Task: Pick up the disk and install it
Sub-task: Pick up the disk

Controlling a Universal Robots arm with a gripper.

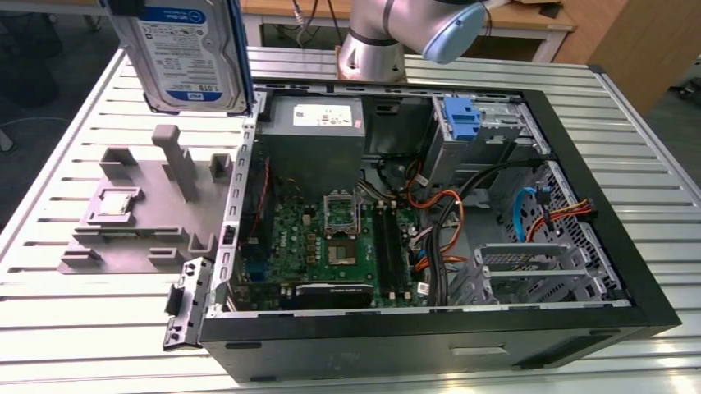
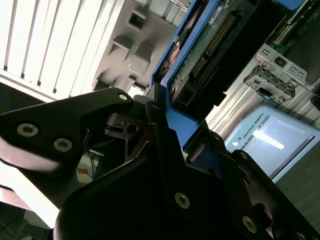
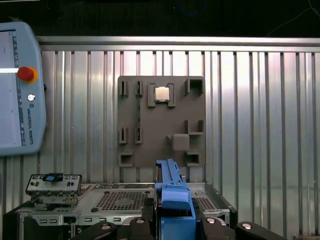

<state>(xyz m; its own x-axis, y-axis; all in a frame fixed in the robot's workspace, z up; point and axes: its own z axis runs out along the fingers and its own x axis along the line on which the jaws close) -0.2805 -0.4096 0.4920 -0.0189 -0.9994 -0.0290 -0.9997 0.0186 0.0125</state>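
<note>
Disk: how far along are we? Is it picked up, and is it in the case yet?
Done: the pickup. The silver-grey hard drive in its blue plastic carrier is up in the air, off the grey moulded fixture tray.
In hand: in the first wrist view the claw is closed on the carrier's edge.
Left: the install. The drive hangs outside the open black computer case, on the fixture's side.

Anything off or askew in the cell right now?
Nothing stands out. The disk hangs upright, clamped in the gripper above the grey holder. The chip sits square in its pocket there, and the open computer case lies flat.
</note>
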